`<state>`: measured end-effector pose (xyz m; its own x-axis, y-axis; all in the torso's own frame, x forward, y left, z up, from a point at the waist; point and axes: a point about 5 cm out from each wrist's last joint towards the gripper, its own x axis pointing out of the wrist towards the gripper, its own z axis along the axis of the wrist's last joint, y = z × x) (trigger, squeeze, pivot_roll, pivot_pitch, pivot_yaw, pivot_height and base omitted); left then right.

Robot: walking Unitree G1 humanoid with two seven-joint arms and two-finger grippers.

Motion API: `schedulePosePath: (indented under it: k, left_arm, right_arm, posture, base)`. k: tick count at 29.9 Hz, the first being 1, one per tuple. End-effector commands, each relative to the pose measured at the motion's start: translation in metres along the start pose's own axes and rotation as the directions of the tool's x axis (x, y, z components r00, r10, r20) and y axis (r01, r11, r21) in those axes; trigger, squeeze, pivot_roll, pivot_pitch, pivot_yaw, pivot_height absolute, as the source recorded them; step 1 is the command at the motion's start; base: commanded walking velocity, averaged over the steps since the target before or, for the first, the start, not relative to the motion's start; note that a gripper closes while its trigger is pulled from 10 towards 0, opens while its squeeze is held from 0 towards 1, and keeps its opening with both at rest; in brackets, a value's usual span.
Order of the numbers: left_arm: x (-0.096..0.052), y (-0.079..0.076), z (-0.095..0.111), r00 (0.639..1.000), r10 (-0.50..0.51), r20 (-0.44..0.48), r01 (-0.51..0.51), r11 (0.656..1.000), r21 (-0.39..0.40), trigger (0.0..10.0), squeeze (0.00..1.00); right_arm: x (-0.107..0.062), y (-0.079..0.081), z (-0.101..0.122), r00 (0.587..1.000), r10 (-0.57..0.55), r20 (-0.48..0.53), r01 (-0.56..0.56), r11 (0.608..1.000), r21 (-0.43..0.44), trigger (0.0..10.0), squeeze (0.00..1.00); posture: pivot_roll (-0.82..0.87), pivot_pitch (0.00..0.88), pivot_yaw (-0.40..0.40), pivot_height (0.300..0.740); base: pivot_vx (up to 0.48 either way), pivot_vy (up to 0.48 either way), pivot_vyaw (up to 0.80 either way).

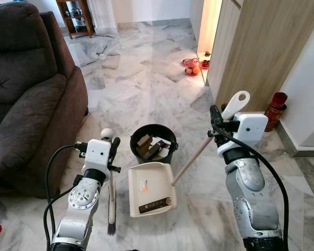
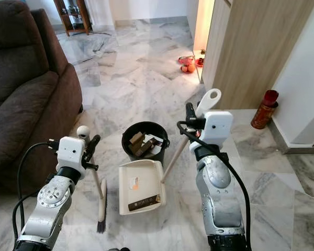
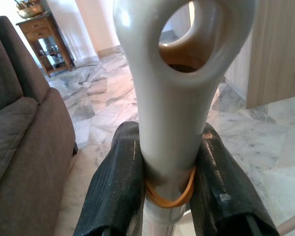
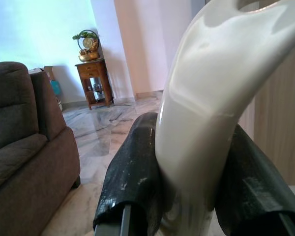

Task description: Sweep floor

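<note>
My left gripper [image 1: 113, 149] is shut on the white handle of a small brush [image 1: 111, 196], whose dark bristles rest on the marble floor beside the sofa. In the left wrist view both black fingers [image 3: 115, 182] clamp the handle [image 3: 172, 98] just below its hanging loop. My right gripper [image 1: 215, 121] is shut on the long handle [image 1: 234, 104] of a cream dustpan [image 1: 150, 188], which lies flat on the floor between my arms. In the right wrist view the fingers [image 4: 132, 172] squeeze the pale handle [image 4: 201, 98]. A small brown piece [image 1: 156, 205] lies in the pan.
A black bin [image 1: 154, 141] holding brown scraps stands just behind the dustpan. A dark brown sofa [image 1: 26, 94] fills the left side. A wooden cabinet wall [image 1: 261, 47] rises on the right, with a red canister [image 1: 275, 111] at its foot. Red items [image 1: 191, 67] lie farther back.
</note>
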<state>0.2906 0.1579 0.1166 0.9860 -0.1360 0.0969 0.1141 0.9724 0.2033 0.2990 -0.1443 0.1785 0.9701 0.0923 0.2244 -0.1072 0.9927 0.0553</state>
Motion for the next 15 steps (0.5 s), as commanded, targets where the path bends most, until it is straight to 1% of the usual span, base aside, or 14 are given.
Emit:
schedulePosePath:
  k: [1, 2, 4, 9, 15]
  left_arm:
    - [0.001, 0.007, 0.007, 0.999, 0.021, 0.039, -0.021, 0.999, 0.024, 10.0, 0.00]
    - [0.001, 0.008, 0.006, 0.999, 0.022, 0.039, -0.023, 0.999, 0.024, 10.0, 0.00]
    - [0.001, 0.008, 0.006, 0.999, 0.022, 0.039, -0.023, 0.999, 0.024, 10.0, 0.00]
    - [0.001, 0.009, 0.007, 0.999, 0.027, 0.044, -0.029, 0.999, 0.025, 10.0, 0.00]
    - [0.001, 0.009, 0.008, 0.999, 0.027, 0.047, -0.029, 0.999, 0.026, 10.0, 0.00]
  right_arm:
    - [0.005, 0.004, 0.028, 0.994, 0.017, 0.112, -0.018, 1.000, 0.013, 10.0, 0.00]
    - [0.006, 0.003, 0.033, 0.992, 0.013, 0.128, -0.015, 1.000, 0.015, 10.0, 0.00]
    - [0.007, 0.004, 0.035, 0.991, 0.012, 0.134, -0.014, 1.000, 0.016, 10.0, 0.00]
    - [0.012, 0.006, 0.055, 0.979, -0.010, 0.204, 0.002, 0.999, 0.036, 10.0, 0.00]
    - [0.014, 0.009, 0.064, 0.973, -0.003, 0.231, -0.007, 0.999, 0.042, 10.0, 0.00]
  posture:
    - [0.11, 0.082, 0.064, 0.740]
    - [0.11, 0.082, 0.064, 0.740]
    - [0.11, 0.082, 0.064, 0.740]
    - [0.11, 0.080, 0.067, 0.740]
    - [0.11, 0.078, 0.067, 0.740]
  base:
    - [0.000, 0.000, 0.00]
    - [0.000, 0.000, 0.00]
    - [0.000, 0.000, 0.00]
    - [0.000, 0.000, 0.00]
    - [0.000, 0.000, 0.00]
